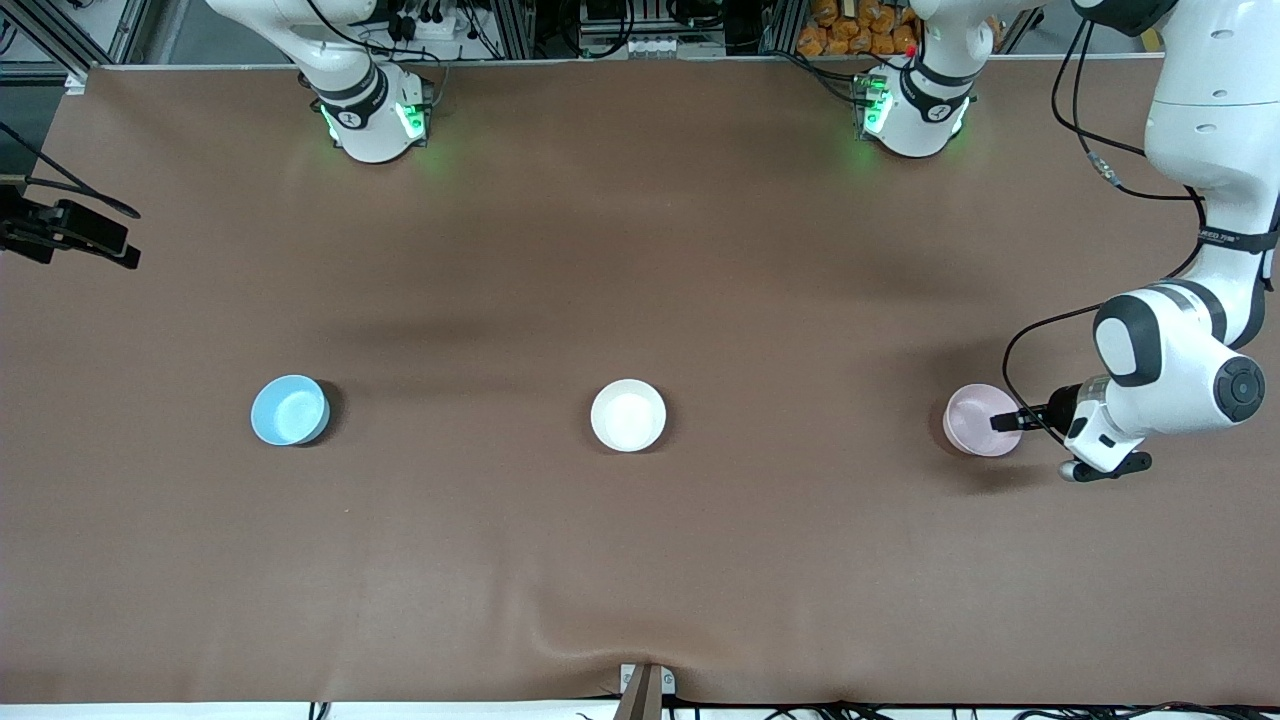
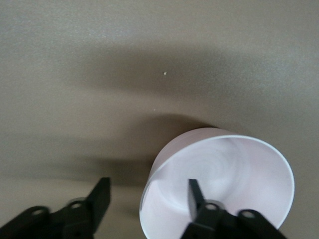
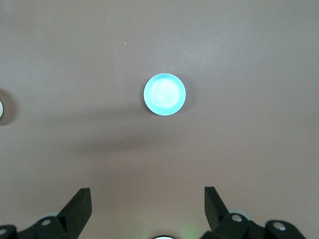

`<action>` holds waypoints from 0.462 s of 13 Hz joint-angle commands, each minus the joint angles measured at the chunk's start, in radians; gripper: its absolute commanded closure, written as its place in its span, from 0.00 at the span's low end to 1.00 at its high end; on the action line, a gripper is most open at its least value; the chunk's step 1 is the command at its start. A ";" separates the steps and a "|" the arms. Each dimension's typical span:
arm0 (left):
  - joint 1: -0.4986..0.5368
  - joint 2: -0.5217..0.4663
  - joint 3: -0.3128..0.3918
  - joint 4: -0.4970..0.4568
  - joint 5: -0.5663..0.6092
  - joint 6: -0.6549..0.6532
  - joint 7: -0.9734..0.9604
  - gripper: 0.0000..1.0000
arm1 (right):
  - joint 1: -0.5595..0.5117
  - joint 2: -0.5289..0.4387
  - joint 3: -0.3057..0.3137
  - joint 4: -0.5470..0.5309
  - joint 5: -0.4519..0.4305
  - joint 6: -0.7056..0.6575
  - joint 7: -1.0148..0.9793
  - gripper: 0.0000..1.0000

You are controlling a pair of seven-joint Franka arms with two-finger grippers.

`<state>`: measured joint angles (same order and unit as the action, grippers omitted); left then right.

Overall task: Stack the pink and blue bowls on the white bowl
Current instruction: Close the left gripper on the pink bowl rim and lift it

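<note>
I have the left tool (image 2: 147, 196) open astride the pink bowl's (image 1: 980, 420) rim, one finger inside, gripping nothing. I judge the bowl light, stiff and slick: pinch its wall. The right tool (image 3: 147, 209) waits open and empty, high over the blue bowl (image 3: 165, 94).

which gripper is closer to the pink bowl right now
Left. The left gripper is open at the pink bowl, one finger inside it and one outside its wall. The right gripper is open high over the table above the blue bowl, toward the right arm's end.
</note>
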<state>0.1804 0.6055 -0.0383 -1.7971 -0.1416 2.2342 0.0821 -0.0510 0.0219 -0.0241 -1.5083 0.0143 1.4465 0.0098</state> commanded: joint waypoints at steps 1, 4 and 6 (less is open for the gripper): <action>0.001 0.008 -0.003 0.019 -0.012 -0.002 0.027 1.00 | 0.005 0.007 -0.002 0.017 0.004 -0.006 0.015 0.00; -0.005 -0.003 -0.006 0.021 -0.003 -0.004 0.034 1.00 | 0.005 0.007 -0.002 0.017 0.004 -0.006 0.015 0.00; -0.007 -0.010 -0.006 0.024 -0.004 -0.005 0.080 1.00 | 0.003 0.009 -0.002 0.017 0.001 -0.005 0.015 0.00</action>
<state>0.1781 0.6052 -0.0459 -1.7801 -0.1415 2.2342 0.1217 -0.0510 0.0220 -0.0242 -1.5083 0.0143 1.4465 0.0098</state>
